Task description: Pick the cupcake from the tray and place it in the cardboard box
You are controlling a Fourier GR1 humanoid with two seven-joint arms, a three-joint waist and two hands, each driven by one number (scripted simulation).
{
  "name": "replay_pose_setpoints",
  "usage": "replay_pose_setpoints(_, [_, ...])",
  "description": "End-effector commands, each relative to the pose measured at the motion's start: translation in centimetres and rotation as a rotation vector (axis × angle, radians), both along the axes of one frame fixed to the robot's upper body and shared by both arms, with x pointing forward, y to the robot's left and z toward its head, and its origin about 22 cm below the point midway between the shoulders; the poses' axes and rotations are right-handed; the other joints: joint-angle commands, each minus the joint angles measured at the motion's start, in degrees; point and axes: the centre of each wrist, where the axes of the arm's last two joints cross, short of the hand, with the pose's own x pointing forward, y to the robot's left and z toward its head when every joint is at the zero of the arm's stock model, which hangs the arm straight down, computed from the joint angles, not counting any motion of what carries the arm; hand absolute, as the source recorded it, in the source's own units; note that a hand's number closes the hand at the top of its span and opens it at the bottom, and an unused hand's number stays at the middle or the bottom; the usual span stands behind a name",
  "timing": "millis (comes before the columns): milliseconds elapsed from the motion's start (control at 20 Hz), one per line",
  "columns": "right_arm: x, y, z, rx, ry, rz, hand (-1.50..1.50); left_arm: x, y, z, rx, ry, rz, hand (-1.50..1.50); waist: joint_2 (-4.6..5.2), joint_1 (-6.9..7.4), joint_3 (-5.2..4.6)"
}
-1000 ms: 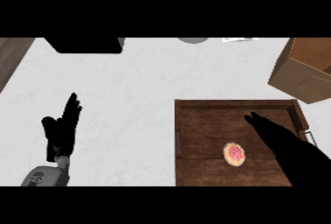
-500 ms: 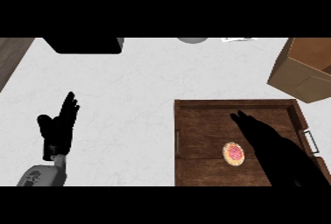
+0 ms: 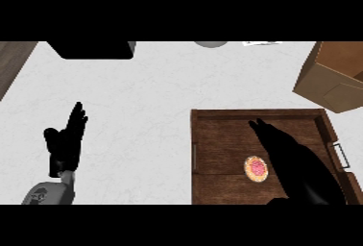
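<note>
A small cupcake (image 3: 256,168) with pink topping sits in the dark wooden tray (image 3: 220,139) at the lower right. My right hand (image 3: 287,151) lies over the tray just right of the cupcake, fingers straight and pointing up-left, open, holding nothing. Whether it touches the cupcake I cannot tell. The cardboard box (image 3: 333,77) stands open at the upper right, beyond the tray. My left hand (image 3: 65,141) rests open at the lower left, fingers up, over the white counter.
A black object (image 3: 92,49) sits at the counter's far edge, upper left. A grey round item (image 3: 211,43) and a white sheet (image 3: 261,43) lie at the far edge. The tray has metal handles (image 3: 342,155) on its sides.
My right hand has slid leftward over the tray, closing in beside the cupcake. The left hand and the cupcake have stayed put.
</note>
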Motion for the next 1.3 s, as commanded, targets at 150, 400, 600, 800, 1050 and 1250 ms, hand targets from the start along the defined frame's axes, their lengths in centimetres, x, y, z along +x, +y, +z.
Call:
replay_pose_setpoints(150, [1.2,0.3,-1.3,-0.12,0.071,-0.089,-1.5,-0.2,0.2,-0.1,-0.011,0.013,-0.034,0.0,-0.01,0.05,0.02])
replay_pose_setpoints(400, [1.0,2.4,-0.6,-0.136,0.066,-0.075,-1.5,0.7,-1.2,-0.8,-0.011,0.01,0.003,0.0,0.01,-0.24,-0.01])
replay_pose_setpoints(600, [1.5,0.9,-4.4,-0.146,0.09,-0.074,-1.5,-0.2,0.5,0.2,-0.012,0.018,0.0,0.0,-0.01,-0.03,0.04])
replay_pose_setpoints(800, [1.7,2.1,-4.9,-0.14,0.086,-0.068,-1.5,2.1,0.0,0.0,-0.012,0.02,0.016,0.0,0.03,-0.24,0.03])
replay_pose_setpoints(1050, [1.7,0.4,-3.7,-0.145,0.112,-0.077,-1.5,-0.5,-0.5,0.0,0.009,-0.004,-0.005,0.0,-0.05,-0.11,0.04])
replay_pose_setpoints(1250, [3.6,0.9,-7.1,-0.152,0.115,-0.07,-1.5,1.3,1.6,0.6,0.006,-0.008,0.024,0.0,0.06,-0.07,0.04])
